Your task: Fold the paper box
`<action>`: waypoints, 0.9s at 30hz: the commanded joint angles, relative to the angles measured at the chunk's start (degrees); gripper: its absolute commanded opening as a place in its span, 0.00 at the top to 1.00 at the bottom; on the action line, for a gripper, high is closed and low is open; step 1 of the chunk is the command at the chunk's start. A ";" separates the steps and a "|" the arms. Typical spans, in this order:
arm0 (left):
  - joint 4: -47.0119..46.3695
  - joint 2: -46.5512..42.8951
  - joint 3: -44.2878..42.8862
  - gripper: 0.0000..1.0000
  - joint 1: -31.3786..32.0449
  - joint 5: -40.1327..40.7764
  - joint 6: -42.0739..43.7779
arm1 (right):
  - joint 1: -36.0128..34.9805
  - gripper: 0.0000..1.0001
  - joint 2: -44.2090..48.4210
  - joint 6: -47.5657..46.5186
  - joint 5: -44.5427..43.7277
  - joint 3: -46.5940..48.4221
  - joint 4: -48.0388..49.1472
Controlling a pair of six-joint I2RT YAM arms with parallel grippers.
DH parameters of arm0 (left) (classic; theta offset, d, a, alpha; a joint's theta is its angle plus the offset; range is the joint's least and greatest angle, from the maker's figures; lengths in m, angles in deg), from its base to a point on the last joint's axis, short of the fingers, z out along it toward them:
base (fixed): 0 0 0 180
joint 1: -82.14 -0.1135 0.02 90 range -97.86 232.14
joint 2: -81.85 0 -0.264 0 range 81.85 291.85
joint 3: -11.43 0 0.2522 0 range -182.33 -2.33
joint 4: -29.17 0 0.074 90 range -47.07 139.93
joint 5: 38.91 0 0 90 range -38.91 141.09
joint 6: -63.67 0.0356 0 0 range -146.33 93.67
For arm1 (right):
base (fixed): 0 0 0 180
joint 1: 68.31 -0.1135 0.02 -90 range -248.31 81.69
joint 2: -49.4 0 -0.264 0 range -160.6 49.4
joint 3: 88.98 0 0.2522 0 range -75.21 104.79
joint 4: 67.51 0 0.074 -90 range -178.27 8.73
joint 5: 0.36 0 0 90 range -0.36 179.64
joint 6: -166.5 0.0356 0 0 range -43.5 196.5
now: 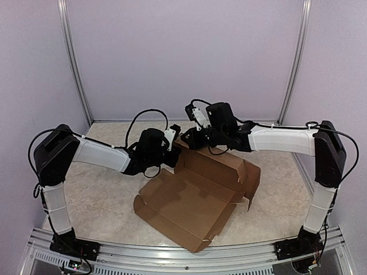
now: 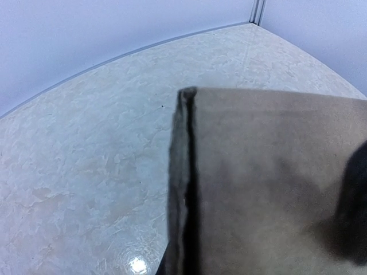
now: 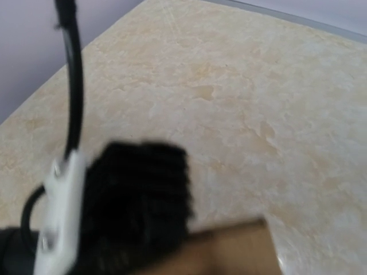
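At the far corner of the box my left fingers pinch its wall edge, probably the best hold on light, stiff, creasable card; right fingers closed.

paper box | brown cardboard | half-folded, far wall raised | mid-table

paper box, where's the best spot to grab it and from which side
Take the paper box by the top edge of its raised far wall, coming down from above and pinching across the thin cardboard. That wall stands up off the table, so its edge is free on both faces. The wide near panel lies nearly flat, so it offers little to pinch.
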 commanded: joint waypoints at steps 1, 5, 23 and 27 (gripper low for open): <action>6.50 -3.43 0.21 1.00 0.02 6.38 -2.24 | 0.46 1.00 5.20 -2.11 -2.93 -3.68 -6.33; 8.85 -5.31 0.92 1.00 -0.63 7.60 -5.06 | 0.58 0.95 10.96 -5.24 -7.08 -6.63 -8.39; 26.44 -9.83 -0.29 1.00 0.11 11.57 -20.95 | 2.46 1.00 29.49 -7.88 -18.29 -12.20 -21.93; 29.82 -10.40 -0.28 1.00 1.14 13.52 -25.02 | 2.68 1.00 29.29 -5.93 -19.39 -12.70 -23.53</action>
